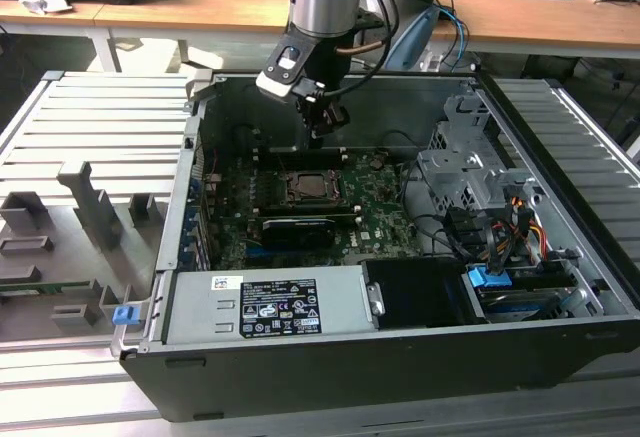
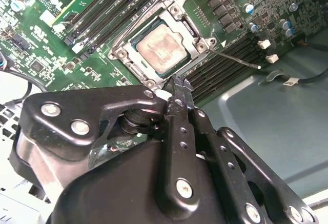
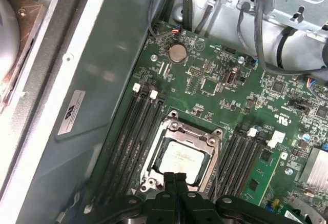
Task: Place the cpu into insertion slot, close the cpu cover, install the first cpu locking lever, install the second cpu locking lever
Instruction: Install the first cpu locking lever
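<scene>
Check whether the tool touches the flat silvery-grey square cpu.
Apart. In the exterior view the tool hangs above the cpu, a clear gap between them.

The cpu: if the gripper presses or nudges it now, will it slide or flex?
Probably rigid: the cpu is a flat metal-topped square. Unlikely to slide, with the cpu cover framing it. Its smooth top looks slippery.
</scene>
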